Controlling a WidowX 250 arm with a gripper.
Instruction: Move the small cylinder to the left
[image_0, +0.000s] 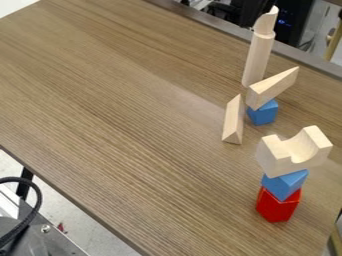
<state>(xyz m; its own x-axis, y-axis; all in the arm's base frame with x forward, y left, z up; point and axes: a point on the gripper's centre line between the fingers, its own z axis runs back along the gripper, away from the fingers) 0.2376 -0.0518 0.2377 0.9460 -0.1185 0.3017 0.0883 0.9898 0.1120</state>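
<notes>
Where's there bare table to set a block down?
Widest: wood tabletop, picture-left of the tall cylinder, triangular prism and red-based stack. Smaller: between prism and stack. Crowded: upper right, where cylinder, prism and the wedge on its blue block stand close together.

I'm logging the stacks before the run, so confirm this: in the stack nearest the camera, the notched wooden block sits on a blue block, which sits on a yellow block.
The bottom block is red, not yellow. The camera view shows the notched wooden block on a blue block, which sits on a red block.
</notes>
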